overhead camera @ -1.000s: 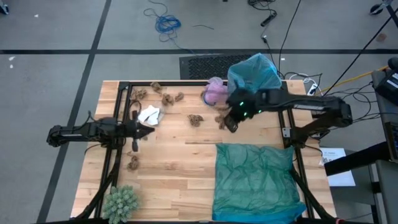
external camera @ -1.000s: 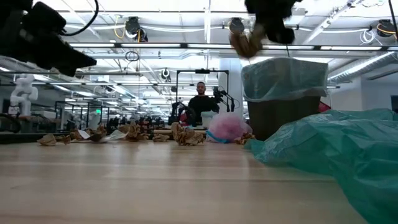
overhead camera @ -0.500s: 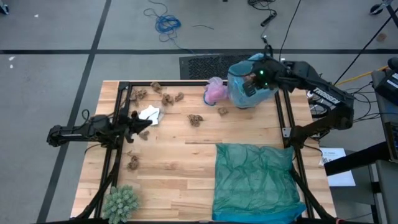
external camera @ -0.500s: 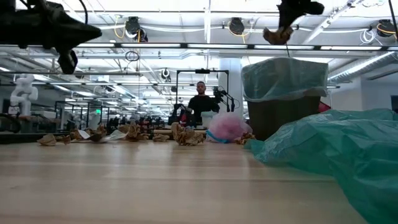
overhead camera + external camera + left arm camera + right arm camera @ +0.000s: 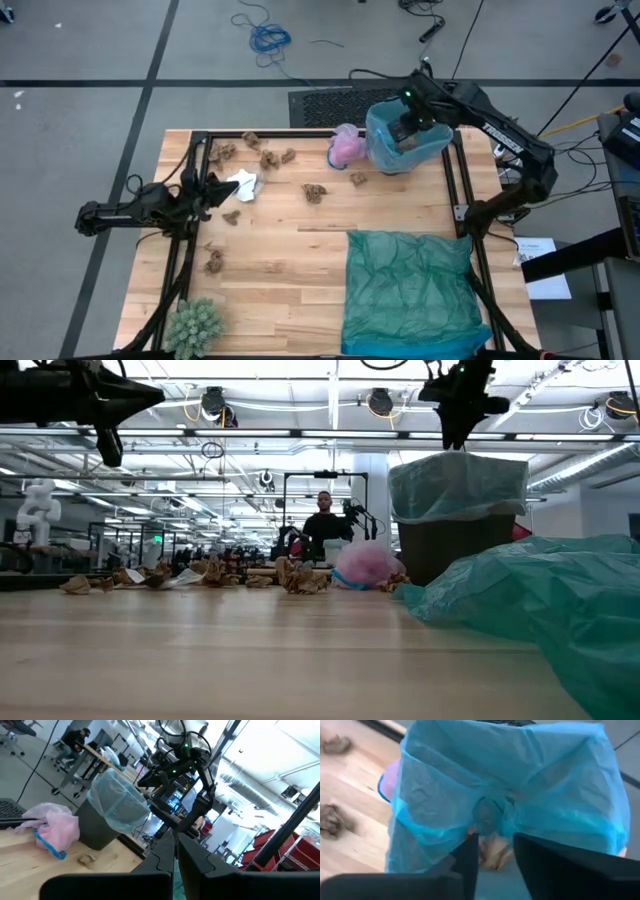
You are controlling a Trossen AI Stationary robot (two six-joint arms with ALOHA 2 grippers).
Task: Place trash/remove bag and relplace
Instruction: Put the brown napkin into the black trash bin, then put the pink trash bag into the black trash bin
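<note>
The right gripper [image 5: 409, 122] is held directly above the blue bag [image 5: 405, 140] lining the bin, fingers parted and empty. A brown wad [image 5: 492, 851] lies in the bag directly below.

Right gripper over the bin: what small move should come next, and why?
Probably lift the right gripper clear and swing back toward the table. Its fingers are apart above the light blue plastic bin liner, a brown paper wad lies inside, and more brown paper wads remain on the wooden table.
</note>
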